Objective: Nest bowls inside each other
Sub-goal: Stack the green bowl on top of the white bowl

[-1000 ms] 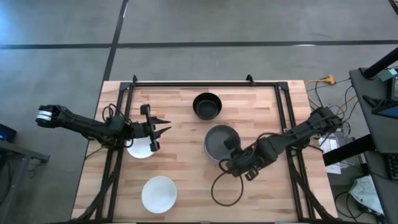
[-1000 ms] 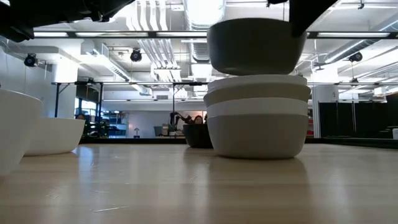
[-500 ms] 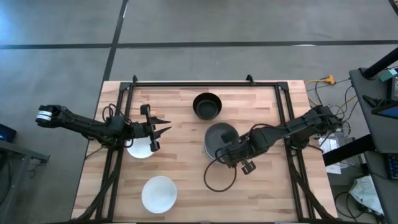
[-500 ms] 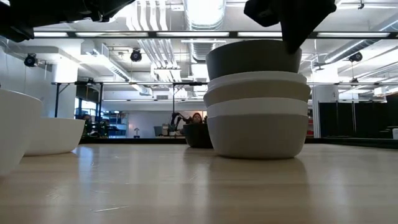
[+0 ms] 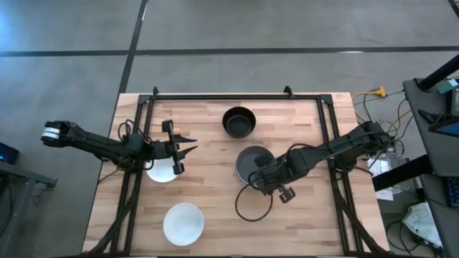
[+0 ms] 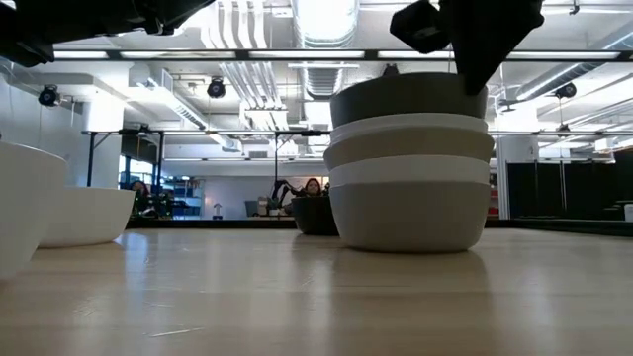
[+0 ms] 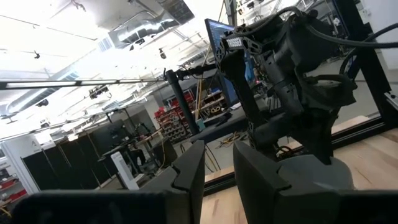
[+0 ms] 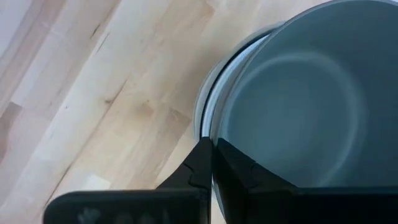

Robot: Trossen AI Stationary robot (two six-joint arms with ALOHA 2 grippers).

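Nesting step, release pending: right gripper [image 5: 267,179] pinches the rim of the round dark grey bowl [image 5: 251,160], seated atop the pale nested stack [image 6: 409,188] right of table centre; left gripper [image 5: 179,151] idle, parted, empty.

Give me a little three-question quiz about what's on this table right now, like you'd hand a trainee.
1. True or false: the dark grey bowl sits on top of the stack of bowls.
2. Which gripper is at that stack? A) left gripper B) right gripper C) neither
3. Fill in: counting the stack as one, the loose bowls on the table are the black bowl and ____ white bowls, one in the open and one partly under the left gripper.

Key
1. True.
2. B. Its fingers are closed on the dark grey bowl's rim.
3. Two.
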